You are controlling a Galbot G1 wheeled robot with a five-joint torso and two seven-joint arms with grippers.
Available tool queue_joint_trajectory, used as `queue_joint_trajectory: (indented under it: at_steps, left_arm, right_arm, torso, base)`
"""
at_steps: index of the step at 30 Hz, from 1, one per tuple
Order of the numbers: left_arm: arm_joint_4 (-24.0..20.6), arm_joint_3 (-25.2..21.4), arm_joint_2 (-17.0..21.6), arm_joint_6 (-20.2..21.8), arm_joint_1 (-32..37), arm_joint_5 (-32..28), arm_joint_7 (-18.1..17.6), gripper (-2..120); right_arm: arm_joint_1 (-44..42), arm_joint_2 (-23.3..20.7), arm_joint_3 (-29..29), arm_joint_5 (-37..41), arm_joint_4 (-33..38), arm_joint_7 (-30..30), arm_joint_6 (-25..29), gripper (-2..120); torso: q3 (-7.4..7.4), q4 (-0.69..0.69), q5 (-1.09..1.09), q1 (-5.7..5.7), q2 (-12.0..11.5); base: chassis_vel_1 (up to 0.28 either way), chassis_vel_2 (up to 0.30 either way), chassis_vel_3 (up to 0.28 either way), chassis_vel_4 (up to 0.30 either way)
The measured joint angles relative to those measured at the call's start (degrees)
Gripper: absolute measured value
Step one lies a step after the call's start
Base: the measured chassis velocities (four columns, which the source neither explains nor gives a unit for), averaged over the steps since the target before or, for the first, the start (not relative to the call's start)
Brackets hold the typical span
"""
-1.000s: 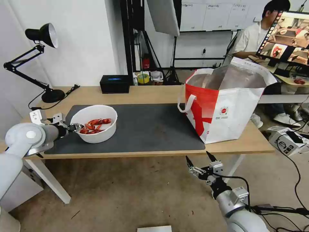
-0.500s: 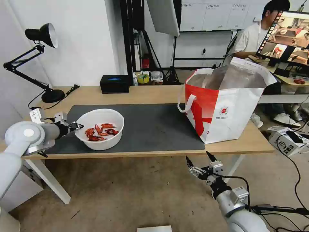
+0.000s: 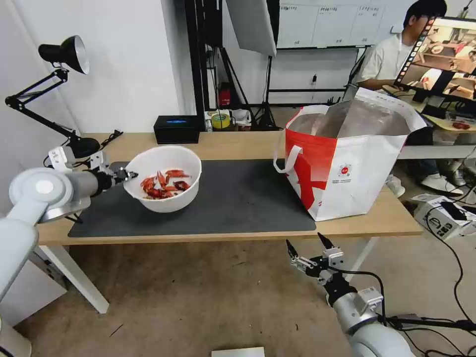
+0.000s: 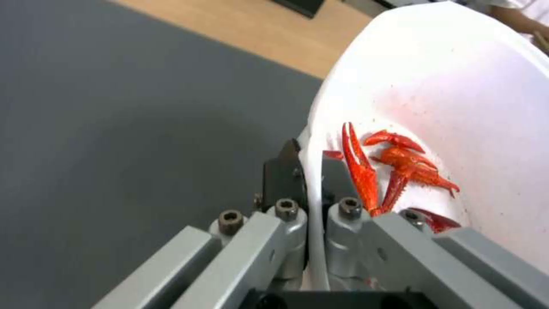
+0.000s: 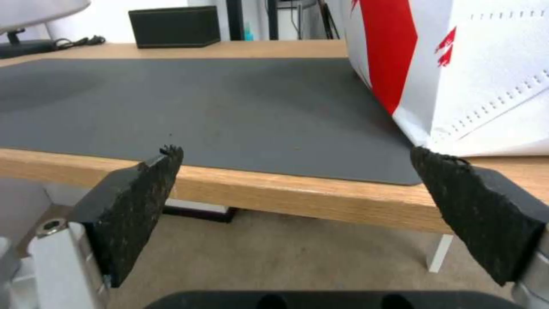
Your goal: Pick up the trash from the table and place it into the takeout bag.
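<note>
Bowl (image 3: pixel 163 191): red crayfish shells (image 3: pixel 161 182) inside, tilted, raised over the desk's (image 3: pixel 238 144) left mat (image 3: pixel 238 198); higher and farther than before.
Left gripper (image 3: pixel 128 175): jaws pinching bowl rim.
Takeout bag (image 3: pixel 347 163): open, right.
Right gripper (image 3: pixel 310 245): jaws spread, below the near edge.

**Left arm lifted, right arm parked low**

My left arm reaches in from the left, and my left gripper (image 3: pixel 128 175) is pinched tight, one finger each side of a thin rim. My right gripper (image 3: pixel 305 244) hangs low on the near right, fingers (image 5: pixel 137 201) spread wide.
</note>
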Motion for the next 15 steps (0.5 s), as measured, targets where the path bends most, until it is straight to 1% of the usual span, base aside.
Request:
queue_joint_trajectory:
  at_steps: [4, 5, 8, 10, 12, 13, 15]
  left_arm:
    - [0.64, 3.81, -1.31, 0.00, -5.71, -0.63, -0.36, 0]
    - [0.64, 3.81, -1.31, 0.00, -5.71, -0.63, -0.36, 0]
    - [1.58, 6.95, -2.63, 0.00, -10.31, -1.29, -1.21, 0]
    - [1.69, 7.42, -2.83, 0.00, -10.95, -1.39, -1.30, 0]
    - [2.24, 9.59, -3.80, 0.00, -14.30, -2.00, -1.82, 0]
    - [2.24, 9.59, -3.80, 0.00, -14.30, -2.00, -1.82, 0]
    - [2.99, 12.32, -5.09, 0.00, -18.37, -3.06, -2.71, 0]
  right_arm:
    - [0.00, 0.00, 0.00, 0.00, -0.01, 0.00, 0.00, 100]
    - [0.00, 0.00, 0.00, 0.00, -0.01, 0.00, 0.00, 100]
    - [0.00, 0.00, 0.00, 0.00, 0.00, 0.00, 0.00, 100]
    - [0.00, 0.00, 0.00, 0.00, 0.00, 0.00, 0.00, 100]
    - [0.00, 0.00, 0.00, 0.00, 0.00, 0.00, 0.00, 100]
    - [0.00, 0.00, 0.00, 0.00, 0.00, 0.00, 0.00, 100]
    - [0.00, 0.00, 0.00, 0.00, 0.00, 0.00, 0.00, 100]
  torso:
    - [0.00, 0.00, 0.00, 0.00, 0.00]
    - [0.00, 0.00, 0.00, 0.00, 0.00]
    - [0.00, -0.01, 0.00, 0.00, 0.00]
    - [0.00, -0.01, 0.00, 0.00, 0.00]
    - [0.00, 0.00, 0.00, 0.00, 0.00]
    - [0.00, 0.00, 0.00, 0.00, 0.00]
    - [0.00, 0.00, 0.00, 0.00, 0.00]
  base:
    - [0.000, 0.000, 0.000, 0.000]
    - [0.000, 0.000, 0.000, 0.000]
    - [0.000, 0.000, 0.000, 0.000]
    - [0.000, 0.000, 0.000, 0.000]
    - [0.000, 0.000, 0.000, 0.000]
    - [0.000, 0.000, 0.000, 0.000]
    - [0.000, 0.000, 0.000, 0.000]
